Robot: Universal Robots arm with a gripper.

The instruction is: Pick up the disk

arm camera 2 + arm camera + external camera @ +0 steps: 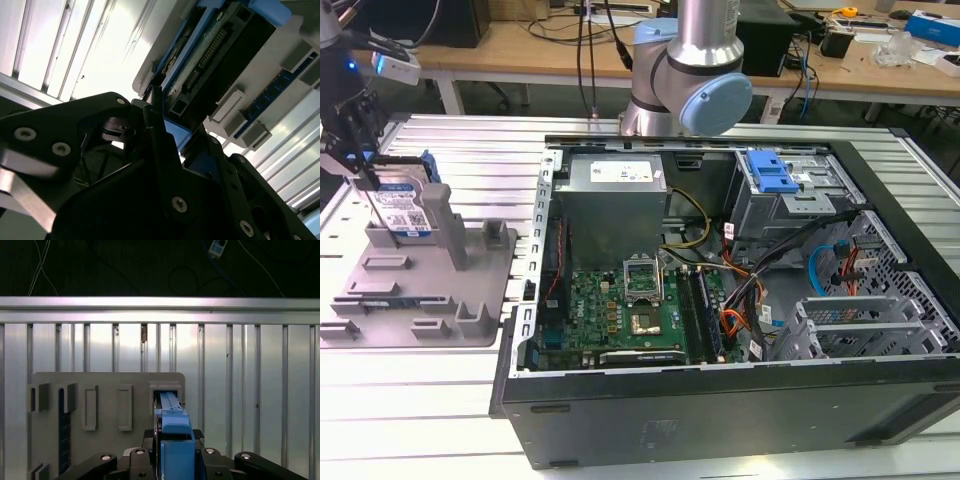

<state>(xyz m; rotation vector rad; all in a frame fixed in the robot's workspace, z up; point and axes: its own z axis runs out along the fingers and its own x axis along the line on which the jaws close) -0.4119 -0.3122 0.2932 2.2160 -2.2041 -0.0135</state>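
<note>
The disk (408, 208) stands on edge in a slot at the back of the grey fixture (420, 290), at the exterior view's far left. Its white-and-blue label faces the camera and its rails are blue. My gripper (368, 185) comes down from above, its thin dark fingers either side of the disk's upper part and shut on it. In the first wrist view the disk (172, 412) runs edge-on from the fixture slot back between my fingers (157, 440), which press on its blue rail. The second wrist view shows one fingertip (156, 100) against the disk's (220, 45) blue edge.
An open computer case (880, 400) fills the exterior view's right, with a motherboard (630, 310) and a blue-handled drive cage (775, 180) inside. The arm's base (690, 70) stands behind it. Upright posts (450, 225) rise from the fixture beside the disk. A slatted metal table (410, 400) lies underneath.
</note>
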